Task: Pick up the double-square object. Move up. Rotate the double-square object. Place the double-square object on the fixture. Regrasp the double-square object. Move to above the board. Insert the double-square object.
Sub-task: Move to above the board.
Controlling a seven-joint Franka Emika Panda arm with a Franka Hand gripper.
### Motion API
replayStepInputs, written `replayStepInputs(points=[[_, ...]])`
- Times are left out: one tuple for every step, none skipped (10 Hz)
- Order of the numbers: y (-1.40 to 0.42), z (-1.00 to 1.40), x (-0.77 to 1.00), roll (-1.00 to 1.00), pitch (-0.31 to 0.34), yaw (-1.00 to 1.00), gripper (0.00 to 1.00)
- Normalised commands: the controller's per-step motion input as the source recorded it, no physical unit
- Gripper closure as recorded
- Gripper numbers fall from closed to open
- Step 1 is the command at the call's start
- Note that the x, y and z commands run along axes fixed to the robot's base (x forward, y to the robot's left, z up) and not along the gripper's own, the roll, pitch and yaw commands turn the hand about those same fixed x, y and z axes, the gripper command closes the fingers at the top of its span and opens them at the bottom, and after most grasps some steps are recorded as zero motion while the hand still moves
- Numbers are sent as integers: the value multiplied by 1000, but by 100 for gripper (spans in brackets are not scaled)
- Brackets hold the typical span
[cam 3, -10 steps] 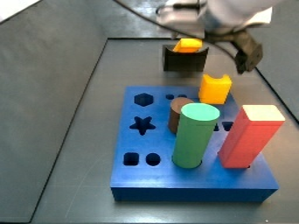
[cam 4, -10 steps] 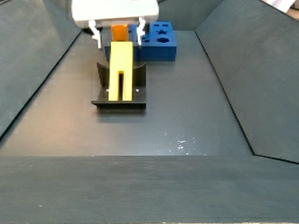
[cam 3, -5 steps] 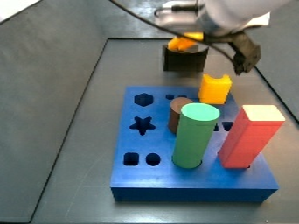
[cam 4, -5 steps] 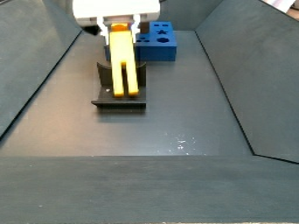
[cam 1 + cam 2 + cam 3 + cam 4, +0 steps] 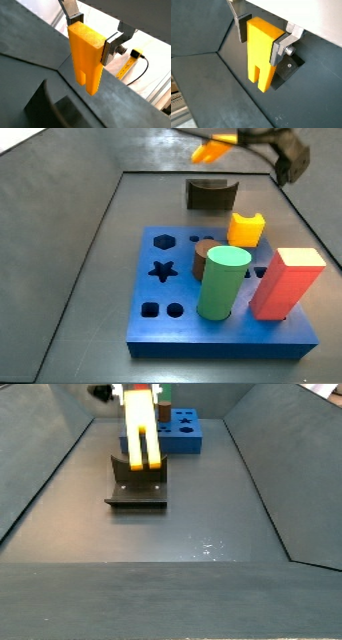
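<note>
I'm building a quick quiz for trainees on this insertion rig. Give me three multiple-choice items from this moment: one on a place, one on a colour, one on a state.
1. Where is the double-square object?
A. lying on the fixture
B. in the air above the fixture, in the gripper
C. seated in the board

2. What colour is the tall cylinder standing in the board?
A. green
B. red
C. yellow

3. How do the gripper's fingers stand?
A. wide open, holding nothing
B. shut with nothing between
C. shut on the double-square object

Answers: 1 B, a side view shows the bar hanging clear above the fixture, with the gripper at its upper end. 2 A, the cylinder is green; the block beside it is red. 3 C, both wrist views show the silver fingers pressed against the bar's two sides.
</note>
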Motion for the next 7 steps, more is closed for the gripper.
replayStepInputs(points=[[-8, 1000, -96, -41, -22, 0, 100], [-7, 1000, -94, -48, -11, -12, 100], [-8, 1000, -95, -53, 10, -19, 100], [-9, 1000, -92, -56, 24, -19, 100], [-7, 1000, -91, -60, 39, -16, 100], [-8, 1000, -92, -57, 50, -10, 100], [-10, 1000, -91, -54, 54, 2, 100]])
